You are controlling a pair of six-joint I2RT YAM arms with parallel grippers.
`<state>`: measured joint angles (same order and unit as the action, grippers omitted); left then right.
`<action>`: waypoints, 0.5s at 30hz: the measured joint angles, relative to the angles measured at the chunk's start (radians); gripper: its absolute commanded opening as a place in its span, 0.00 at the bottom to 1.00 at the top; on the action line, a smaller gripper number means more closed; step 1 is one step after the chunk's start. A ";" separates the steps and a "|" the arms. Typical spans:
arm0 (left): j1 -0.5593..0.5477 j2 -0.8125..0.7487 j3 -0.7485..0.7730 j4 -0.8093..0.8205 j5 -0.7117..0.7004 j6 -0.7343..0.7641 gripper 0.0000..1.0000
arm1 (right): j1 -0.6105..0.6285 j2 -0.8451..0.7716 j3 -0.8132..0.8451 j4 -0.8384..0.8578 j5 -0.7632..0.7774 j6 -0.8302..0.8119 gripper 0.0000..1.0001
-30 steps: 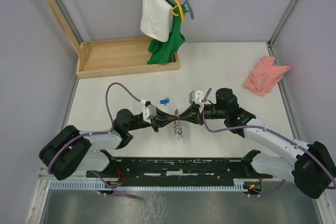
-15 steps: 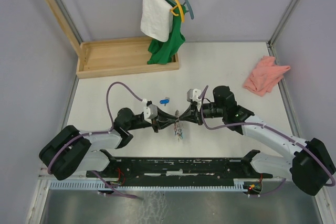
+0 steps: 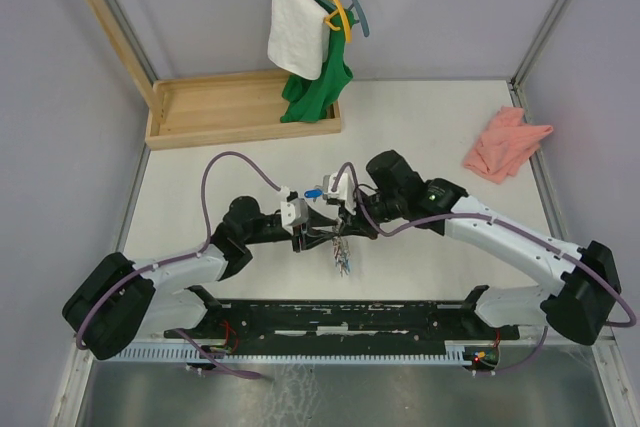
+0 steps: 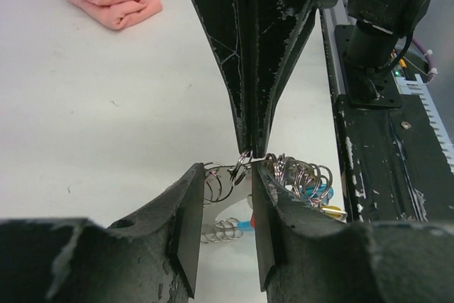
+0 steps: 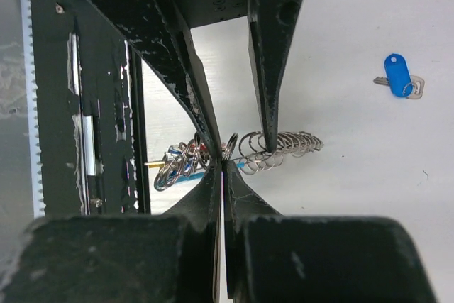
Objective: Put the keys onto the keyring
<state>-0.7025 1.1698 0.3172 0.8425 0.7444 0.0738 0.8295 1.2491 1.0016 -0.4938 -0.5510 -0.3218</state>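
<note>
The keyring (image 3: 341, 255) is a bunch of chained metal rings (image 5: 284, 148) hanging over the table between both grippers. My right gripper (image 5: 223, 162) is shut on one ring of the chain. The left gripper (image 4: 225, 172) stands open, one finger on either side of the rings next to the right gripper's tips (image 4: 250, 152). In the top view the left gripper (image 3: 322, 231) and right gripper (image 3: 345, 224) meet tip to tip. A blue-headed key (image 5: 401, 79) lies loose on the table, just behind the grippers (image 3: 314, 193). A speck of red (image 4: 251, 219) shows in the bunch.
A pink cloth (image 3: 505, 142) lies at the right rear. A wooden tray (image 3: 240, 107) stands at the back left, with a green garment (image 3: 318, 87) and white towel (image 3: 297, 32) on hangers above it. The black base rail (image 3: 350, 315) runs along the near edge.
The left gripper has opened and the right gripper has closed on a ring. The left gripper and the ring bunch have stayed about where they were, with the right arm swinging left.
</note>
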 measured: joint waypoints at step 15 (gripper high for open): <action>0.000 -0.002 0.024 -0.109 0.066 0.041 0.04 | 0.100 0.146 0.215 -0.286 0.122 -0.142 0.01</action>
<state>-0.7021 1.1679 0.3412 0.7338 0.8104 0.1146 0.9291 1.3956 1.2163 -0.7803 -0.4290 -0.4637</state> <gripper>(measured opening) 0.216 0.013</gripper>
